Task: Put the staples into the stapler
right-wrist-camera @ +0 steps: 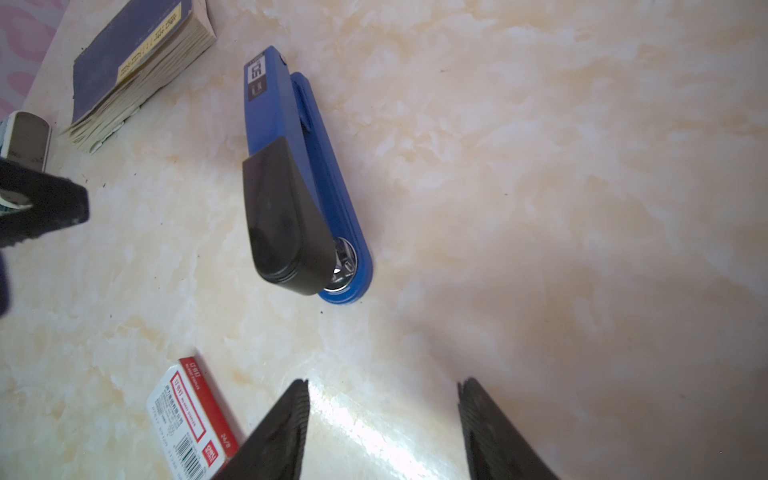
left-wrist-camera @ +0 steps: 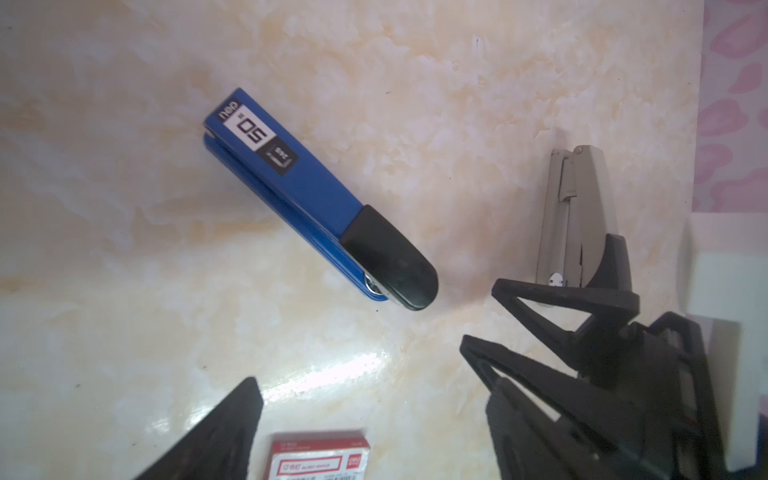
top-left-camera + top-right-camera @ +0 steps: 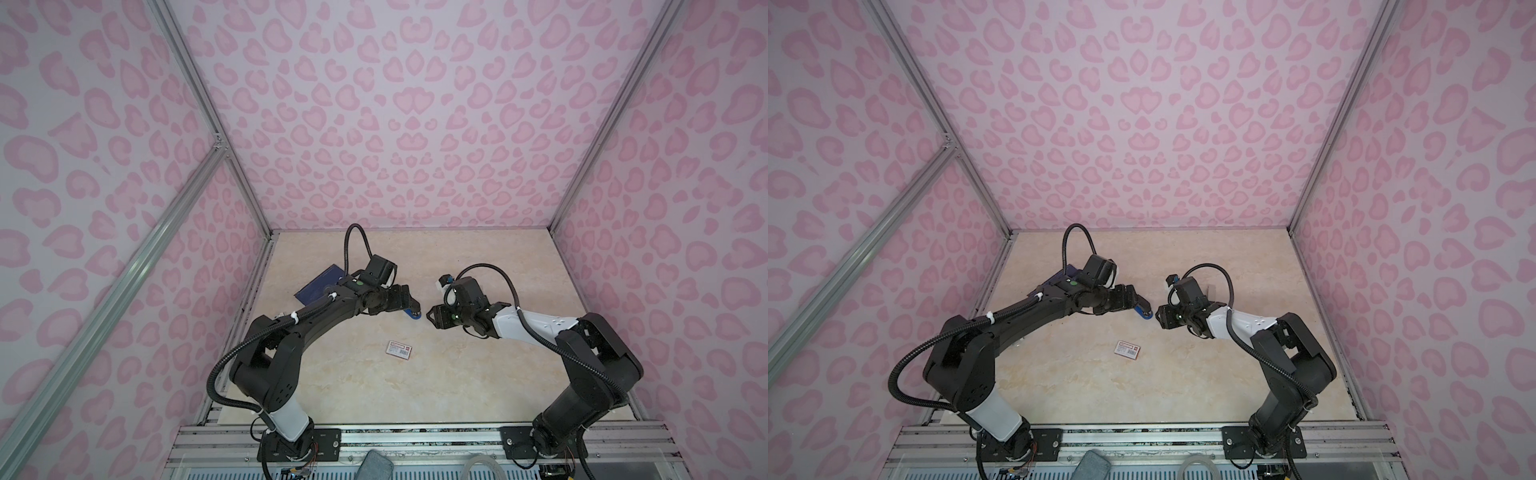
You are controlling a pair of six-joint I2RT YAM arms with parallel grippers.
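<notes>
**Loading not yet begun**

Unopened, the staple box (image 3: 400, 349) is lying on the table (image 3: 478, 374) toward the arms' bases, apart from the closed blue stapler (image 2: 316, 195) lying between both grippers. The left gripper (image 3: 409, 304) is hovering by it, fingers spread and empty. The right gripper (image 1: 382, 384) is facing it, fingers apart, holding nothing. Opening both and inserting a strip are pending.
</notes>
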